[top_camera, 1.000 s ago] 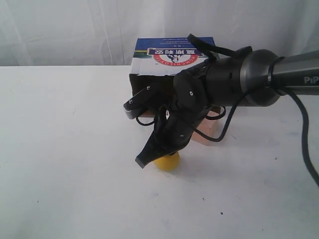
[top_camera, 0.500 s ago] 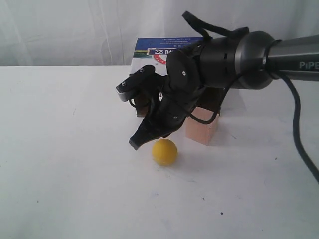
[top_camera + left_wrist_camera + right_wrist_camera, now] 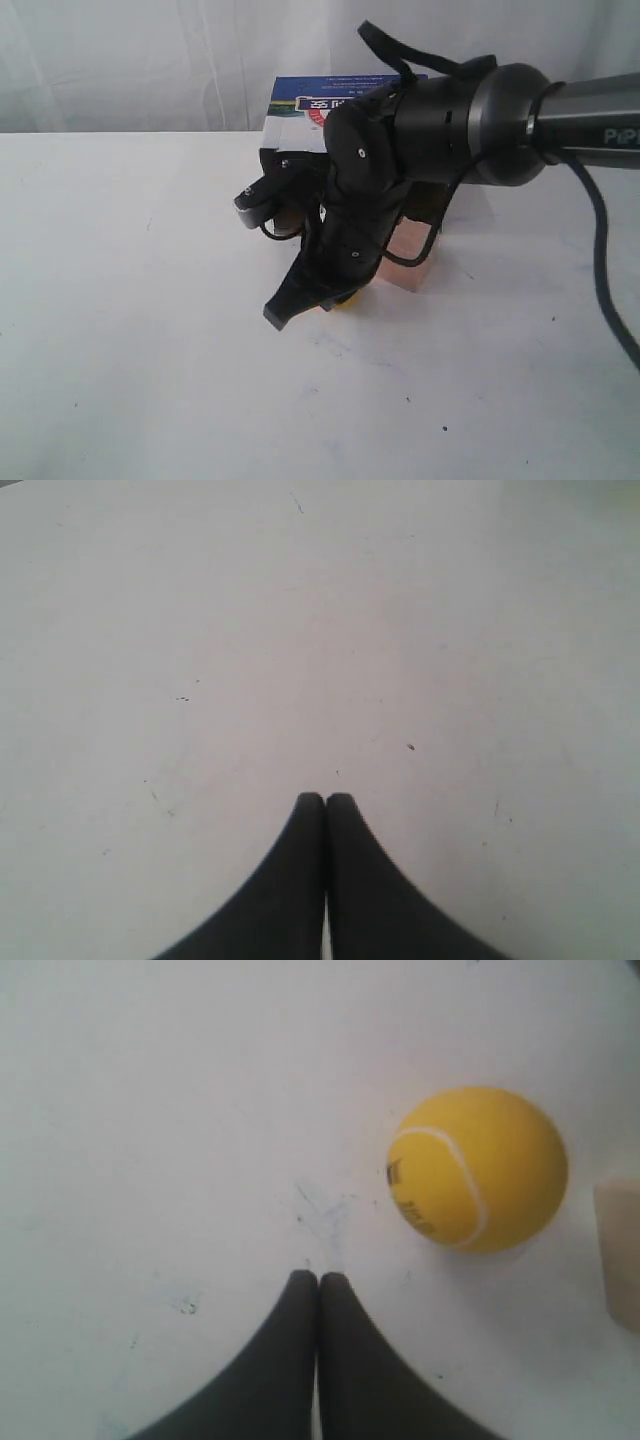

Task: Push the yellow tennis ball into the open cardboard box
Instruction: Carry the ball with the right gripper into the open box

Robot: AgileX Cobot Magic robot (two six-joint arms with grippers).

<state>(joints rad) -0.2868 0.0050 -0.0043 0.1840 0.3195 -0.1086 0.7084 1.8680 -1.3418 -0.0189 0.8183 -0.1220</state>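
While the right arm reaches across the middle of the white tabletop (image 3: 130,330), its black right gripper (image 3: 283,312) slants down toward the surface with its two fingers pressed together and nothing between them. The right wrist view shows the same closed tips (image 3: 318,1278) pointing at bare table. The small smooth yellow tennis ball (image 3: 478,1168), marked with a white seam line and some dark print, sits on the table just beside them without touching. In the exterior view the gripper covers most of the ball, and only a yellow sliver (image 3: 345,298) shows under the fingers. The ball lies in front of the large open cardboard box with the blue top and red-and-white logo (image 3: 295,102), outside it, and near the tan wooden cube (image 3: 410,258), whose edge also shows in the right wrist view (image 3: 620,1250). The black left gripper (image 3: 325,798) has its fingers closed together, empty, above plain white table.
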